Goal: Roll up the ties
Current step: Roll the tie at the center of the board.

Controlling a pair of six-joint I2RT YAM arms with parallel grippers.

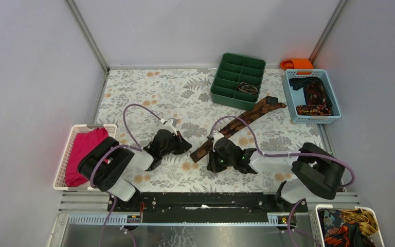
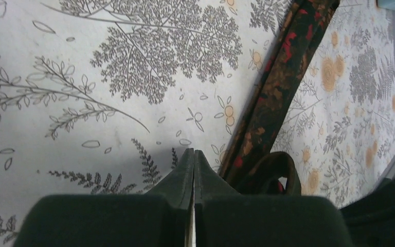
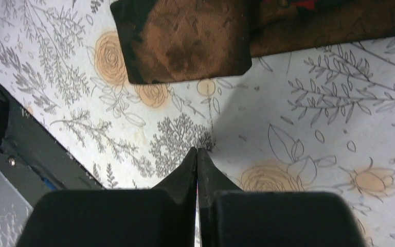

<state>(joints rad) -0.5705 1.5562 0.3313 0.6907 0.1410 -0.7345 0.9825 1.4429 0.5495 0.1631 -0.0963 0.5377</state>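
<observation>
Long brown patterned fabric necktie (image 1: 247,119) lies flat, diagonal on the floral worktop (image 1: 133,92). Left claw (image 2: 193,154) and right claw (image 3: 196,152), both closed tight and empty, sit beside its near end. Rolling just begun; next, reopen and pinch that end.

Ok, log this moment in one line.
left gripper: shut, empty | right gripper: shut, empty | tie: laid out, rolling just begun

I can't read any text, label, brand, number or sign in any of my three views; nothing legible to log.
</observation>
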